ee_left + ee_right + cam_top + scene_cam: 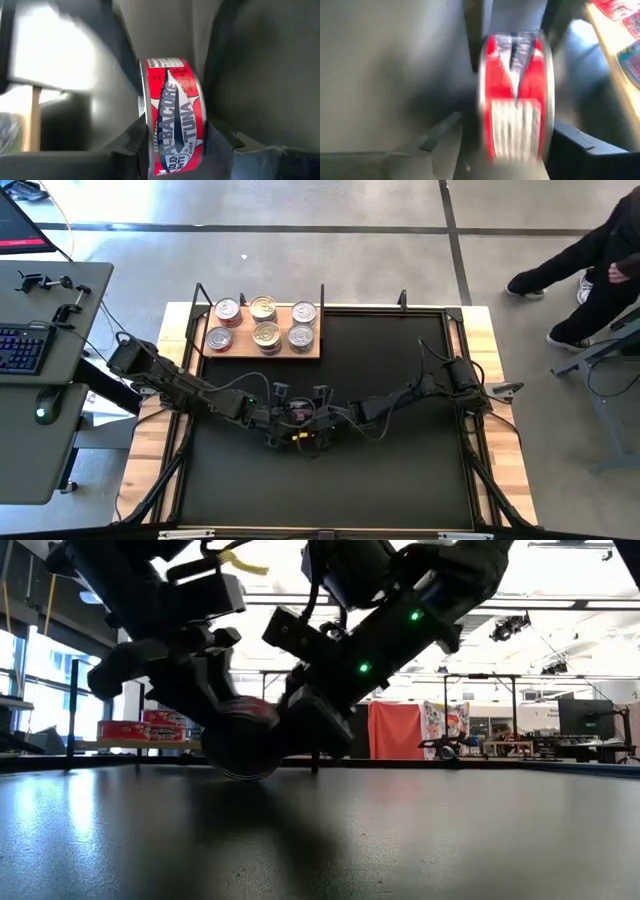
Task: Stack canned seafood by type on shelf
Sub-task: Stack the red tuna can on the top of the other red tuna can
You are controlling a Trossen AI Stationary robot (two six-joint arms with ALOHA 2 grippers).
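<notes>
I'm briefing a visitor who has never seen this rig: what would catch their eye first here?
Both arms meet mid-mat, the left tool gripping one red albacore tuna can on edge between them. Behind, six tins sit in two rows on the wooden shelf at the mat's far edge.

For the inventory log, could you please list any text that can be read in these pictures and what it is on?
"ALBACORE TUNA": on the red side of the can between the left gripper fingers.
Smaller print on that can: "SOLID WHITE" and "in water"; the rest too small to read.
Label of the can in the right wrist view: blurred.
Cans on the shelf: too small.
</notes>
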